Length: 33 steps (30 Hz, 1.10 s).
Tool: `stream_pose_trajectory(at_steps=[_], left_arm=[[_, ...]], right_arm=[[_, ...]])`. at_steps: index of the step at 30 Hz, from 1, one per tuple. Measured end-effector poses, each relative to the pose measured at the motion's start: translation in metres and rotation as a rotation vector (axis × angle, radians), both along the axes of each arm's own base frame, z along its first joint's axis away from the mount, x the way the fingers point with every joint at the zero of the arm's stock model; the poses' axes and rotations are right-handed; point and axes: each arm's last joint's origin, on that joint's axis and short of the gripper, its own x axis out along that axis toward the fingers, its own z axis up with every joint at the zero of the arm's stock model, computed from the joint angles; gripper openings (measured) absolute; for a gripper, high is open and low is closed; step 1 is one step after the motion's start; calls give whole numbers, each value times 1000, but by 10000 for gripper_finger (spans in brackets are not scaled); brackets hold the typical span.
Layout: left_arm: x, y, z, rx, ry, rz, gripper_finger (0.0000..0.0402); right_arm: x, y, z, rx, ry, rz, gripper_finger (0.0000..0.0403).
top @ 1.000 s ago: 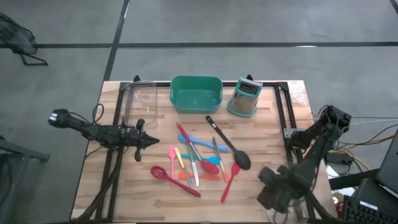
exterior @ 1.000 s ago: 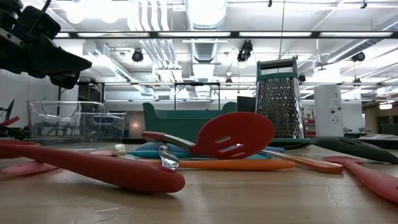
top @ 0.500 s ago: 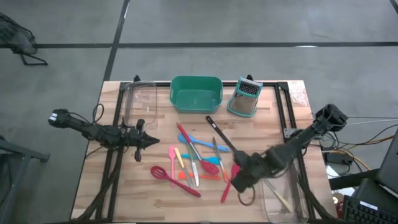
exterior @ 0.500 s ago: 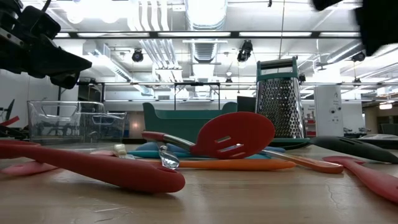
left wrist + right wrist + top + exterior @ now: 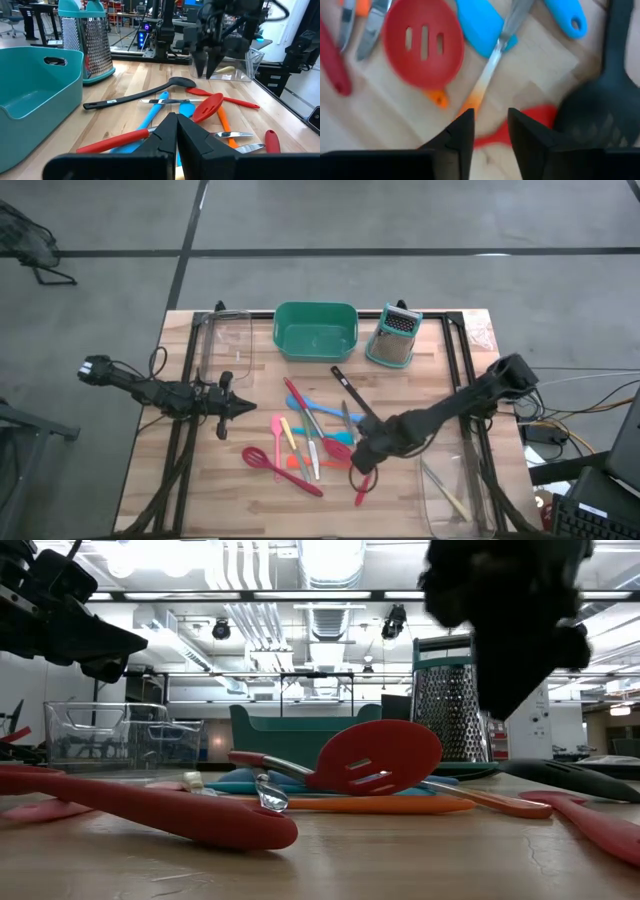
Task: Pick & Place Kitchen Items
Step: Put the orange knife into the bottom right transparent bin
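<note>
Here, right hand point(image 5: 362, 457) slightly parted, empty, above round slotted red spoon point(image 5: 424, 45), glossy black ladle point(image 5: 600, 115) beside.

Wooden counter point(image 5: 400, 860) seen at surface level, long red utensil point(image 5: 150, 808) lying in front, red slotted spoon point(image 5: 378, 757) propped over an orange handle point(image 5: 380, 805), steel grater point(image 5: 448, 710) and teal tub point(image 5: 290, 740) behind — dark right gripper point(image 5: 510, 610) hanging above, left gripper point(image 5: 75, 630) at upper left.

Matt wood table point(image 5: 420, 380), perforated metal grater point(image 5: 397, 325).
</note>
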Motion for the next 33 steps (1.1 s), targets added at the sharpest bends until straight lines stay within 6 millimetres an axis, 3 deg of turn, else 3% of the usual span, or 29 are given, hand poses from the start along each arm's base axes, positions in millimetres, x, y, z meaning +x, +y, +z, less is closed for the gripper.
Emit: stream_pose_trajectory(at_steps=[10, 17, 23, 33], left_arm=[[0, 0, 0, 0, 0, 0, 12], [0, 0, 0, 0, 0, 0, 12], [0, 0, 0, 0, 0, 0, 12], [0, 0, 0, 1, 2, 1, 12]], right_arm=[[20, -6, -37, -59, 24, -31, 200], [25, -7, -46, -80, 12, -50, 225], [26, -7, -49, -86, 16, -49, 229], [29, -5, -61, -88, 41, -31, 190]])
